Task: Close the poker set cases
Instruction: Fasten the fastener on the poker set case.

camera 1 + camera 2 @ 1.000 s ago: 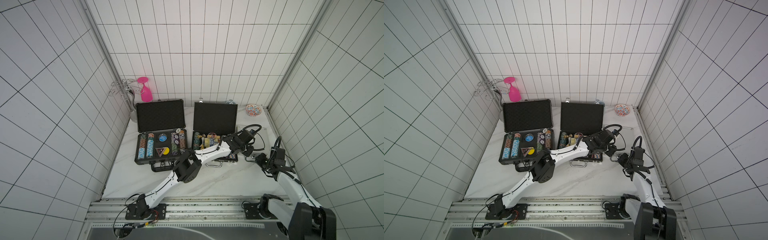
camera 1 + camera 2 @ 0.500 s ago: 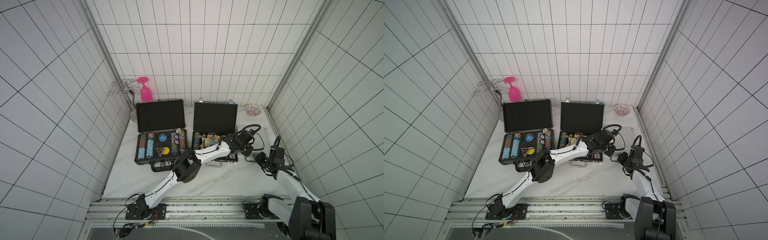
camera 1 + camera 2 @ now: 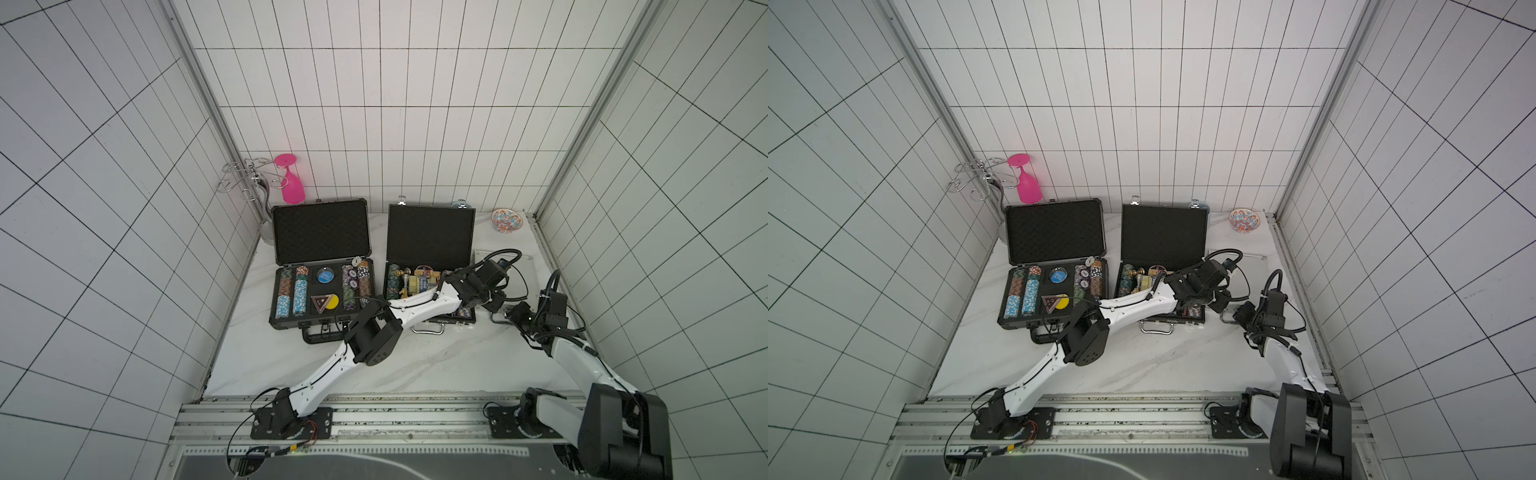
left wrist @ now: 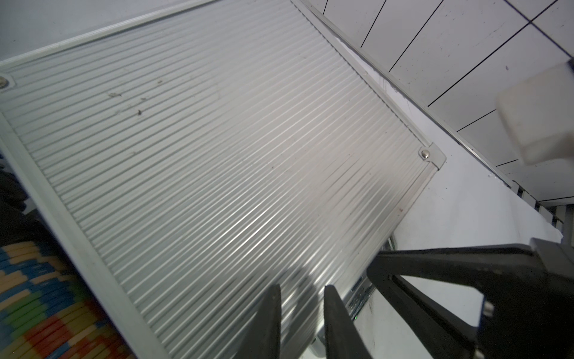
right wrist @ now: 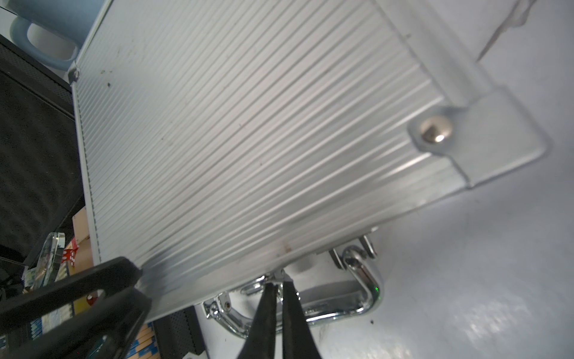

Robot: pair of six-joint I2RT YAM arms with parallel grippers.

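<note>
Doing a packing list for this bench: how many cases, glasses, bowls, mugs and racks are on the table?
Cases: 3 (large dark-grey case, medium black case, small silver case)
Pink glass: 1
Patterned bowl: 1
Blue mug: 1
Wire rack: 1
Total: 7

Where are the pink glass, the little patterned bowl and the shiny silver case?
pink glass (image 3: 294, 192): in a top view, on its cup part.
patterned bowl (image 3: 506, 220): in a top view, on its inner wall.
silver case (image 4: 217, 149): left wrist view, middle of its ribbed lid.
</note>
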